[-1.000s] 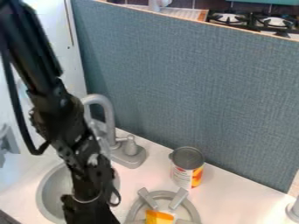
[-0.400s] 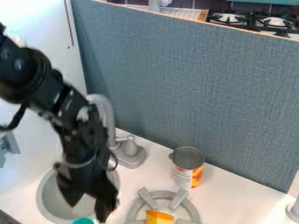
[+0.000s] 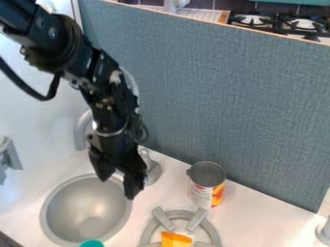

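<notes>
My black gripper (image 3: 118, 187) hung tip-down above the far right rim of the sink, its two blunt, dark fingers standing apart with a gap between them. Largest around me was the blue-grey panel (image 3: 226, 96), flat-faced with a woven, cloth-like texture and a thin pale top edge. In front of it spread the smooth white counter (image 3: 258, 217); beyond its top edge sat a stove (image 3: 301, 24) with black, angular grates. The sink (image 3: 87, 205) was a round, grey bowl with a dull sheen, let into the counter. To its right lay a round grey burner (image 3: 213, 227) with flat, bar-shaped prongs. The smooth grey tap (image 3: 153, 172) stood partly hidden behind my arm and fingers. Near the panel rose an upright can (image 3: 208, 187), a cylinder with a dark grey top and a white-and-orange label. An angular orange piece (image 3: 175, 239) lay on the burner, and a rounded teal thing (image 3: 92, 243) showed at the sink's near edge, well below my fingertips.
</notes>
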Robot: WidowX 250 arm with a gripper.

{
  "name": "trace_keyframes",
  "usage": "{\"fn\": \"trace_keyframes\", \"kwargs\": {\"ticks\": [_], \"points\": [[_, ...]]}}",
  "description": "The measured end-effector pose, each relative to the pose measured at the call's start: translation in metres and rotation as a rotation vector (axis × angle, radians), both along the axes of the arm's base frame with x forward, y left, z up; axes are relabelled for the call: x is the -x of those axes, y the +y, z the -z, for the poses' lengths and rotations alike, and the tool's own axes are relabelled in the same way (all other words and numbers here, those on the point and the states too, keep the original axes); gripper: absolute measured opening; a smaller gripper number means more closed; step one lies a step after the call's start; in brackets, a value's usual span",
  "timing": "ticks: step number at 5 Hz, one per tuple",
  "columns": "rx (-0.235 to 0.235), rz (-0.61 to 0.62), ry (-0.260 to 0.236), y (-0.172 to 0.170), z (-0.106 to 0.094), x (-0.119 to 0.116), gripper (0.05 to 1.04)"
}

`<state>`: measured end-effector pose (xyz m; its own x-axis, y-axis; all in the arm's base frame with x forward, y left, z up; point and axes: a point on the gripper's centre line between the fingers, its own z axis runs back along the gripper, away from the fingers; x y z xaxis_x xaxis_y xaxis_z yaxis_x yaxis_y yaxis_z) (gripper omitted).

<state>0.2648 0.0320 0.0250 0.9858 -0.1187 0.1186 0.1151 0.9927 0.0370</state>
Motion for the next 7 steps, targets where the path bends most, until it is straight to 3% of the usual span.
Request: {"fn": "trace_keyframes", "kwargs": {"ticks": [1, 7], "points": [[0.03, 0.011, 0.013, 0.0128, 0.0022, -0.0229, 1.001], [0.032, 0.016, 0.022, 0.0133, 0.0025, -0.0218, 1.001]]}}
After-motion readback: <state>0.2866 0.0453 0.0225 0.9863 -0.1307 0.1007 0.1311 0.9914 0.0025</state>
